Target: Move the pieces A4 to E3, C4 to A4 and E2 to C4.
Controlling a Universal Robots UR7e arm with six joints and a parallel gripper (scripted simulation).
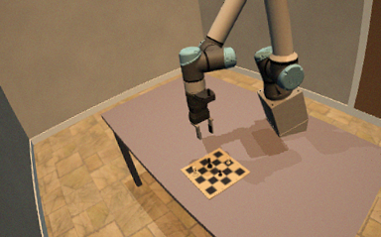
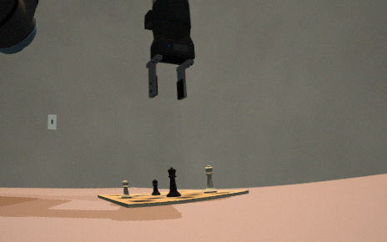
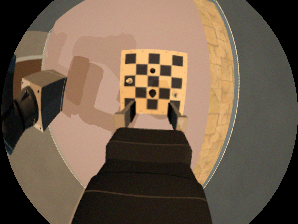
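The chessboard (image 1: 209,196) (image 2: 130,204) (image 3: 155,51) lies flat; its edge labels are too small to read. A tall black piece (image 1: 209,163) (image 2: 172,184) (image 3: 152,93) and a black pawn (image 1: 220,174) (image 2: 155,188) (image 3: 152,70) stand upright on light squares of the middle line. A tall white piece (image 1: 195,172) (image 2: 209,179) (image 3: 175,94) stands upright near the edge away from the robot base. A white pawn (image 1: 228,161) (image 2: 125,189) (image 3: 129,80) stands upright at the opposite edge, on a dark square. My gripper (image 1: 206,135) (image 2: 167,98) (image 3: 151,108) is open and empty, high above the pieces.
The board rests on the pinkish table (image 1: 290,205) (image 2: 292,217) (image 3: 100,30). The robot base (image 1: 285,113) (image 3: 44,95) stands at one side of the table. The arm's shadow falls beside the board. The table's far edge from the base runs close past the board.
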